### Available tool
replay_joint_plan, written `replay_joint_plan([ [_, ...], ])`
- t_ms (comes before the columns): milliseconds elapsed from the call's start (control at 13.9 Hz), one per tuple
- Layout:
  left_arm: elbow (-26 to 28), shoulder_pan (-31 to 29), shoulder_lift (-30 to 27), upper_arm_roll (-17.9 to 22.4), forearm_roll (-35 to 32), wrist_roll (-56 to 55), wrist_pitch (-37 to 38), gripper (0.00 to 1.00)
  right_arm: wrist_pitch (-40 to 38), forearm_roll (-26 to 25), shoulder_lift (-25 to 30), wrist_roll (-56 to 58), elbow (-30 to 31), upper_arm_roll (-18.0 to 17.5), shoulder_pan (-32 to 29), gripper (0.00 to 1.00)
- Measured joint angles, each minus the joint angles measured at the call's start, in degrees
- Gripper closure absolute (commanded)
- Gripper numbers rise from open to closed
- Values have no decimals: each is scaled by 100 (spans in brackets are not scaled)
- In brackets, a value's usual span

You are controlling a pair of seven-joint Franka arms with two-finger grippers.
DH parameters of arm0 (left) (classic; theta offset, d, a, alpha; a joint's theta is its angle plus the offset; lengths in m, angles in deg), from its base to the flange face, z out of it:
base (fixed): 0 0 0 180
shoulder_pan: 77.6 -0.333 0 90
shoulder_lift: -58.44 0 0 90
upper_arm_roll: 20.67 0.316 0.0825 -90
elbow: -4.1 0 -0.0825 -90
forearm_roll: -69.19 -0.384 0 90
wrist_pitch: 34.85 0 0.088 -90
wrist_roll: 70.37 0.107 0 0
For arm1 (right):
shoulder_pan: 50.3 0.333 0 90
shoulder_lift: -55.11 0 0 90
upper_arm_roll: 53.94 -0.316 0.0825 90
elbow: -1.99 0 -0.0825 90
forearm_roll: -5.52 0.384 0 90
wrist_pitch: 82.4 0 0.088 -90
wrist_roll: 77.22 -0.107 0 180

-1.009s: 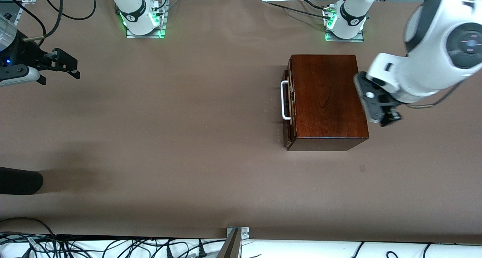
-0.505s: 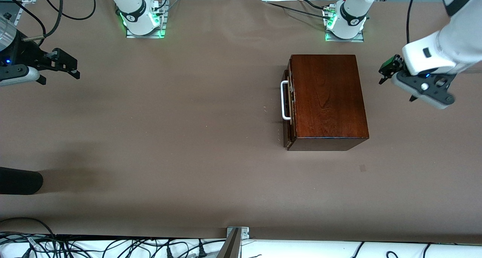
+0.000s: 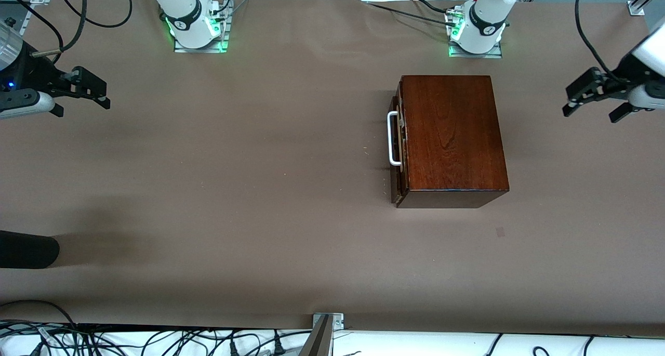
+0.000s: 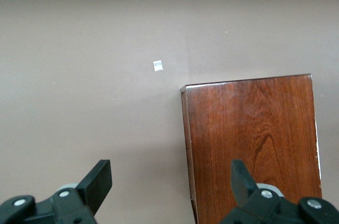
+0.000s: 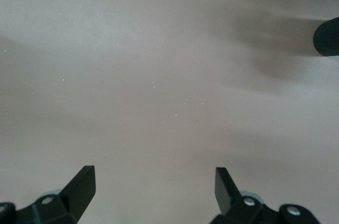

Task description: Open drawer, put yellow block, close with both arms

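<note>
The drawer [image 3: 398,153], with its dark reddish-brown wooden front and white U-shaped bar handle [image 3: 393,139], sits pushed into the glossy mahogany-coloured wooden box [image 3: 451,137], its front nearly flush with the box. The box stands on the brown-covered desk [image 3: 234,189] toward the left arm's end, close to the edge where the arm bases are mounted, just in front of the left arm's green-lit base [image 3: 475,36]. The handle faces the right arm's end of the desk. The small yellow block shows in none of the views.

The left gripper [image 3: 592,100], black with two fingers, hangs over the bare desk at the left arm's end, well apart from the box; its fingers [image 4: 98,181] are spread wide with nothing between them. The right gripper [image 3: 85,99] hangs over the bare desk at the right arm's end, fingers [image 5: 82,184] likewise wide apart and empty.

A small pale mark [image 3: 500,232] lies on the desk nearer the front camera than the box.
</note>
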Motion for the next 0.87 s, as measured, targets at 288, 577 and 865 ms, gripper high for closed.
replay_joint_plan([
  [288,70,439,69,-87,-490,-254,273,0,0,0,0,0,0,0,0,0],
  [577,70,537,104,-52,-419,-383,320,0,0,0,0,0,0,0,0,0],
  [865,72,521,162,27,-413,-383,331,0,0,0,0,0,0,0,0,0],
])
